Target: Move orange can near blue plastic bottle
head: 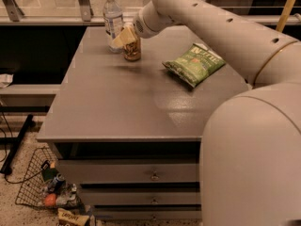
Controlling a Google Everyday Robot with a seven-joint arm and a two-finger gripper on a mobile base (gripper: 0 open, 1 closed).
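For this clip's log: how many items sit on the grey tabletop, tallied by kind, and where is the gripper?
Cans: 1, the orange can
Bottles: 1, the blue plastic bottle
Bags: 1, the green chip bag
Total: 3
The gripper is at the top of the orange can, right beside the blue plastic bottle.

Grey table (117, 102), orange can (133, 51) beside blue plastic bottle (112, 18), green chip bag (194, 63), gripper (123, 36) at can
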